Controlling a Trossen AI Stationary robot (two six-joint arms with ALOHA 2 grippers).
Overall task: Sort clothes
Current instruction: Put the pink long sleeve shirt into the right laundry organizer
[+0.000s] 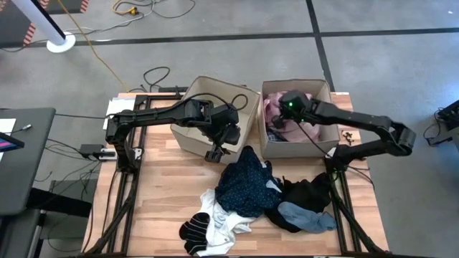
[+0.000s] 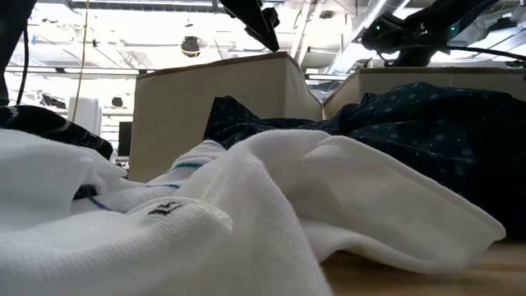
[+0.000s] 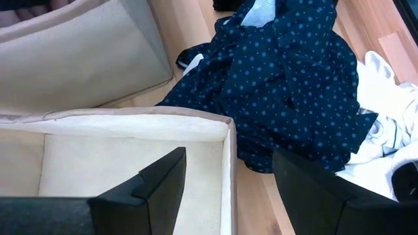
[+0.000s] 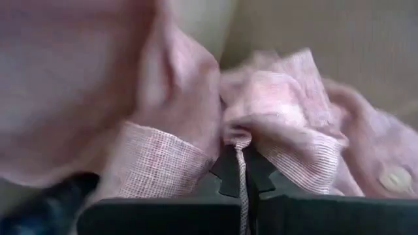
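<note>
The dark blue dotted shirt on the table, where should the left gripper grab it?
Grab the bunched ridge at the top of the dotted shirt, coming straight down. It lies heaped beside the empty bin, and the open left gripper hovers near that edge.

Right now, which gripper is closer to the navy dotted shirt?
Left. The left gripper hangs open over the left bin's front edge beside the shirt; the right gripper is inside the right bin, clamping pink fabric.

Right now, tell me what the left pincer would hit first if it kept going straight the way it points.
The left pincer, open, straddles the near wall of the left bin. Straight on, it would likely meet that wall's rim first, then the dark blue dotted garment beyond; depth is uncertain.
</note>
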